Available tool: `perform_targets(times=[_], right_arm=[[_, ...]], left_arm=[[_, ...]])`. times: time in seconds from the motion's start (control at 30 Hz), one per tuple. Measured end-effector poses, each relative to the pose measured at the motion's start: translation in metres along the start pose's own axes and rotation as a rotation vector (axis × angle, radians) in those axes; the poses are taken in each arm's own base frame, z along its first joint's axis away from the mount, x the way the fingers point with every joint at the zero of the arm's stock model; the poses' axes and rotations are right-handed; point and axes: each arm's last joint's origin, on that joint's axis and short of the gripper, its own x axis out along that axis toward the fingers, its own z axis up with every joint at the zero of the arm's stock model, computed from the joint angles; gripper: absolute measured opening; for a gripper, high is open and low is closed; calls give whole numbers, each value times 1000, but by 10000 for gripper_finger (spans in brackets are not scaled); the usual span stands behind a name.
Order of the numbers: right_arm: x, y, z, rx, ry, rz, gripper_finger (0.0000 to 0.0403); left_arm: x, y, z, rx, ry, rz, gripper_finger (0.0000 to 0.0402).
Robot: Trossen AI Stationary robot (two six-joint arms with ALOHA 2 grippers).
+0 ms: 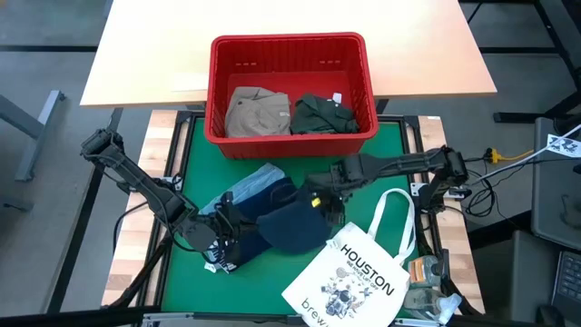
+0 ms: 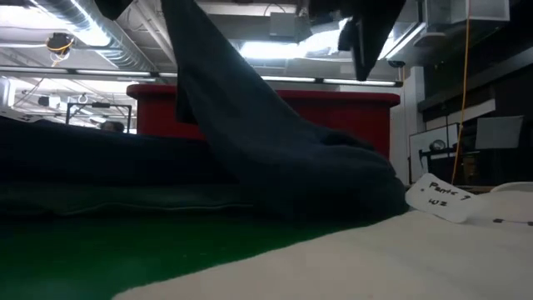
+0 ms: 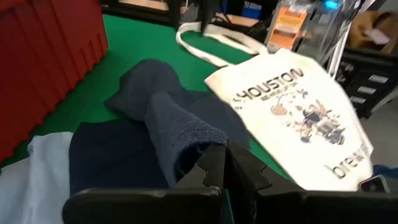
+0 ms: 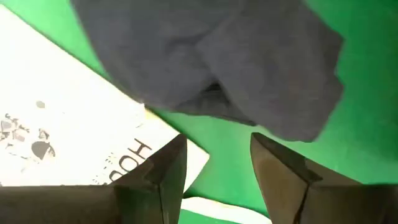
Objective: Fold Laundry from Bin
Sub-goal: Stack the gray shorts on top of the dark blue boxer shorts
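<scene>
The red bin point(image 1: 289, 41) stands at the far edge of the green mat point(image 1: 195, 154), with a khaki garment point(image 1: 257, 111) and a dark green garment point(image 1: 320, 113) inside. A light blue denim garment point(image 1: 254, 182) lies on the mat, with a navy garment point(image 1: 295, 227) partly on top of it. My left gripper point(image 1: 221, 238) is shut on the navy garment at its left side. My right gripper point(image 4: 217, 168) hangs open above the navy garment's right end and points down. Bare mat and part of a white tote bag's handle show between its fingers. My left gripper pinches a bunched part of the navy garment point(image 3: 186, 143) between its two shut fingers, coming slanting down from the table's left. One layer or several, I cannot tell. The cloth rises in a slope point(image 2: 216, 92) to the fingers, and the rest point(image 2: 333, 183) lies on the mat.
A white tote bag printed "HOUSTON" point(image 1: 354, 277) lies at the near right of the mat, its handles point(image 1: 392, 213) toward the right arm. A white tag point(image 2: 440, 198) lies beside the navy cloth. Small clutter point(image 1: 427, 272) sits at the near right corner. A wooden tabletop point(image 1: 145, 54) lies beyond the bin.
</scene>
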Motion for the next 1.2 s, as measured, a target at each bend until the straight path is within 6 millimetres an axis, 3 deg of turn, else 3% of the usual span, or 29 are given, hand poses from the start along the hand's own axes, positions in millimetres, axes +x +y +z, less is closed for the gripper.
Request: perform_targets(times=[0.33, 0.5, 0.67, 0.9, 1.2], right_arm=[[20, 81, -7, -227, -126, -97, 177], [53, 111, -2, -295, -166, -194, 177], [92, 124, 4, -322, -126, -242, 177], [138, 127, 14, -324, -96, -338, 177], [147, 127, 16, -282, -129, -405, 177]], left_arm=[[1, 4, -2, 27, 10, 47, 0], [1, 9, -1, 45, -50, 164, 0], [4, 14, 1, 45, -62, 213, 0], [9, 21, 4, 32, -70, 261, 0], [15, 31, 8, 35, -65, 312, 0]])
